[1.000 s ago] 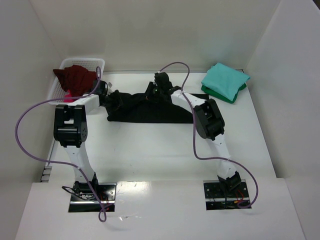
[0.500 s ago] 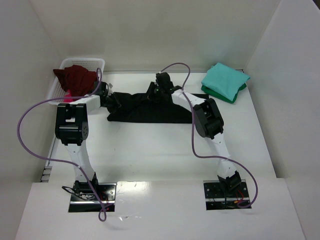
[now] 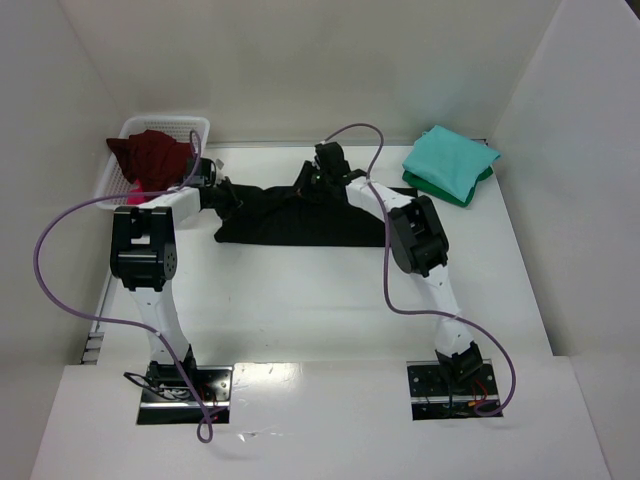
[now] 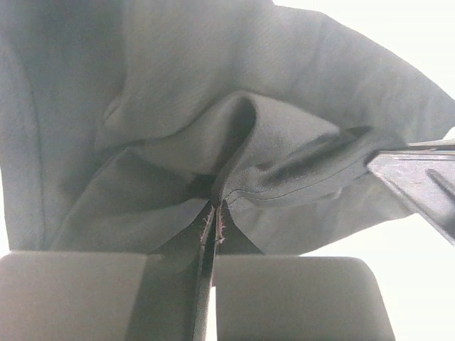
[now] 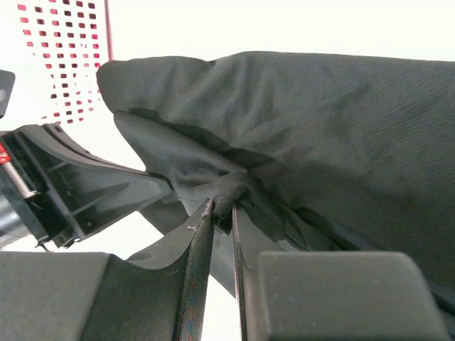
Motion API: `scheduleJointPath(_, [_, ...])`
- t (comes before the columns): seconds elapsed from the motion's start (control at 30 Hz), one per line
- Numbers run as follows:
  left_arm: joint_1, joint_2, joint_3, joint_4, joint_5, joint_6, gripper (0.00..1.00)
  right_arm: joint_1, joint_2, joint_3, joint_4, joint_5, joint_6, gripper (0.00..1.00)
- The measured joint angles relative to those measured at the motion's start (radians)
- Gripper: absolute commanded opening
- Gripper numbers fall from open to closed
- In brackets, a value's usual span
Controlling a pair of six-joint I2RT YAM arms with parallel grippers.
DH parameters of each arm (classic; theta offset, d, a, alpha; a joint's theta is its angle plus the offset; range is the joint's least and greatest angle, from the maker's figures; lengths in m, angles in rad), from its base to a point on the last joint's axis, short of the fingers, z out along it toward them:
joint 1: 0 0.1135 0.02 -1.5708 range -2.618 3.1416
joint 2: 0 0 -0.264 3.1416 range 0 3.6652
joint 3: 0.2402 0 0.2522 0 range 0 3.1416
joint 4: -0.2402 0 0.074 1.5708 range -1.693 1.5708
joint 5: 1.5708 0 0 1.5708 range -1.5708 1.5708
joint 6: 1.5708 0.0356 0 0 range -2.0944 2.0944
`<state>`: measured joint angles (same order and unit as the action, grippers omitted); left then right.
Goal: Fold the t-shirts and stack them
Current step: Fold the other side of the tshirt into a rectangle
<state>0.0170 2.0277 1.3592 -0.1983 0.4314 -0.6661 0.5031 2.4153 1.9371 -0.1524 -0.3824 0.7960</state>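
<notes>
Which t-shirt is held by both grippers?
The black t-shirt: left gripper and right gripper both pinch it. The teal t-shirt lies folded apart; the maroon t-shirt is in the basket.

Overhead wide; wrists close, probably sharing t-shirt [image 4: 213,106].

A: How do things lie on the table [image 3: 300,300]?

B: The large shirt [image 3: 300,220] lies across twelve o'clock. The basket [image 3: 165,124] is at ten, with a second shirt [image 3: 150,155] in it.

A: And at two o'clock?

B: The folded stack [image 3: 450,165], one shirt on another. The left gripper [image 3: 225,195] is at the large shirt's nine o'clock end, the right gripper [image 3: 315,185] at its twelve o'clock edge.
</notes>
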Motion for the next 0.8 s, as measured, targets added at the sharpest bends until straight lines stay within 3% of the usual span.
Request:
scheduleJointPath(0.37, [0.000, 0.027, 0.162, 0.031, 0.011, -0.047, 0.04, -0.037, 0.034, 0.041, -0.001, 0.000, -0.002, 0.25])
scheduleJointPath(0.47, [0.000, 0.049, 0.202, 0.043, 0.009, -0.051, 0.06, -0.043, 0.048, 0.053, -0.002, -0.001, -0.002, 0.33])
scheduleJointPath(0.53, [0.000, 0.062, 0.217, 0.043, 0.007, -0.055, 0.11, -0.047, 0.056, 0.060, -0.002, -0.003, -0.002, 0.48])
scheduleJointPath(0.57, [0.000, 0.072, 0.227, 0.042, 0.006, -0.061, 0.16, -0.049, 0.058, 0.063, -0.002, -0.004, -0.002, 0.52])
scheduleJointPath(0.63, [0.000, 0.102, 0.259, 0.038, 0.002, -0.074, 0.42, -0.053, 0.064, 0.071, 0.000, -0.009, -0.002, 0.60])
scheduleJointPath(0.67, [0.000, 0.114, 0.272, 0.033, 0.000, -0.077, 0.49, -0.055, 0.065, 0.074, 0.000, -0.012, -0.003, 0.64])
scheduleJointPath(0.7, [0.000, 0.122, 0.282, 0.031, -0.002, -0.074, 0.60, -0.058, 0.065, 0.077, -0.002, -0.015, -0.003, 0.76])
scheduleJointPath(0.77, [0.000, 0.135, 0.305, 0.018, -0.015, -0.069, 0.82, -0.064, 0.068, 0.089, -0.003, -0.018, -0.001, 0.82])
scheduleJointPath(0.8, [0.000, 0.135, 0.307, 0.015, -0.023, -0.065, 0.85, -0.069, 0.069, 0.102, -0.011, -0.015, -0.008, 0.83])
